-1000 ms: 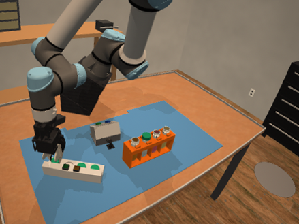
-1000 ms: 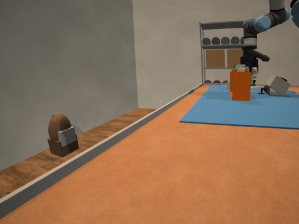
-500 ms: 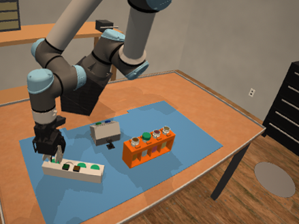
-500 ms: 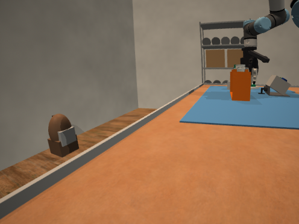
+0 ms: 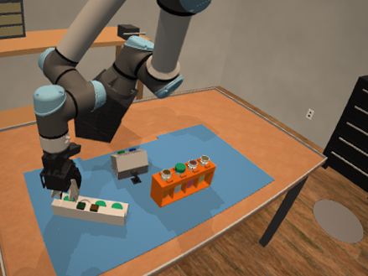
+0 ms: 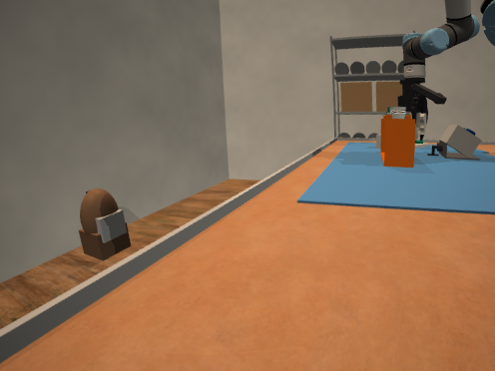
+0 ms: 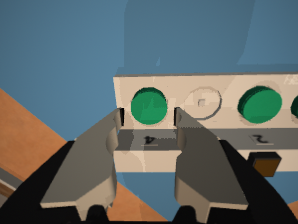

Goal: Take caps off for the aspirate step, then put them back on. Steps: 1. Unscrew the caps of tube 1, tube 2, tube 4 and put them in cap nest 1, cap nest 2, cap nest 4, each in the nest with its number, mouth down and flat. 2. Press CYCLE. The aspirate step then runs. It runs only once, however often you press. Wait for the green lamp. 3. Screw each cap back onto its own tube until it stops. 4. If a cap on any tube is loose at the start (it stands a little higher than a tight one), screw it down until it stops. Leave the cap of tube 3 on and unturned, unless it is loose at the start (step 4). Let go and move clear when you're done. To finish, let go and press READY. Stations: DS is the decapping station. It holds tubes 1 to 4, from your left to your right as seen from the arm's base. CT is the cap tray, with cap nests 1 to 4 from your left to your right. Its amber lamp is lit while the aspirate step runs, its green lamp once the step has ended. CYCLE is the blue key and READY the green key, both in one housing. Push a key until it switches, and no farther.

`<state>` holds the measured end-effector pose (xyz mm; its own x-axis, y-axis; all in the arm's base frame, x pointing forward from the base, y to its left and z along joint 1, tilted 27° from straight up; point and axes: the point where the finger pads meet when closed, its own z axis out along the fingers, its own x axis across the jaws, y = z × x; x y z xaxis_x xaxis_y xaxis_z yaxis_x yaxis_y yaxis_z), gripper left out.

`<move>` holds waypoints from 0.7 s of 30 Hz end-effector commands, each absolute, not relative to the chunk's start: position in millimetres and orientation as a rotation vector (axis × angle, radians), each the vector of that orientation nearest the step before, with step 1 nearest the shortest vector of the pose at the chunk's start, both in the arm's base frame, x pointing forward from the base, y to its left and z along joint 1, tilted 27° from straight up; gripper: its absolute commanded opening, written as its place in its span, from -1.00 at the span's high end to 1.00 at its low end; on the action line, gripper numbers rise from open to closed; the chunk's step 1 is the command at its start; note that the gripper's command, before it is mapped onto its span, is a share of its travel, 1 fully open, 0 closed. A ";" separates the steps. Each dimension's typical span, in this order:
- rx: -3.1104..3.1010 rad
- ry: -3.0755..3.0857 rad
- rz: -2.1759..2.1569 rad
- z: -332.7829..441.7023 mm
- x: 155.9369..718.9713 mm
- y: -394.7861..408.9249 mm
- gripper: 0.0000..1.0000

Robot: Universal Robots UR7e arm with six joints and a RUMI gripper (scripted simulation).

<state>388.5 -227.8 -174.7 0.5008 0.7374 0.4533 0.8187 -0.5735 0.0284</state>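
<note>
My gripper [image 5: 64, 197] [image 7: 149, 109] is open at nest 4 of the cap tray, one fingertip on each side of a green cap [image 7: 149, 105]. That cap sits in nest 4, top up, with small gaps to both fingertips. Nest 3 [image 7: 202, 103] is empty. Green caps sit in nest 2 [image 5: 100, 203] [image 7: 260, 104] and nest 1 [image 5: 117, 206]. The white cap tray [image 5: 90, 216] shows a dark green lamp [image 5: 81, 206] and a dull amber lamp [image 5: 94, 208]; neither looks lit. In the orange decapping station [image 5: 158, 193] [image 6: 398, 145], tube 3 wears its green cap [image 5: 180, 168]; tubes 4, 2 and 1 are uncapped.
The grey key housing [image 5: 130, 162] [image 6: 458, 142], with the green READY key [image 5: 121, 152] and blue CYCLE key [image 5: 132, 150], stands behind the tray and station. A small black fixture [image 5: 135, 179] is in front of it. All stand on the blue mat [image 5: 134, 238].
</note>
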 end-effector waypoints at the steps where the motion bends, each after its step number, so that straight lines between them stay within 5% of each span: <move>1: -2.553 -1.340 -0.632 -174.4 388.6 -228.4 0.42; 21: -2.553 -1.340 -0.632 -103.3 366.1 -256.8 0.42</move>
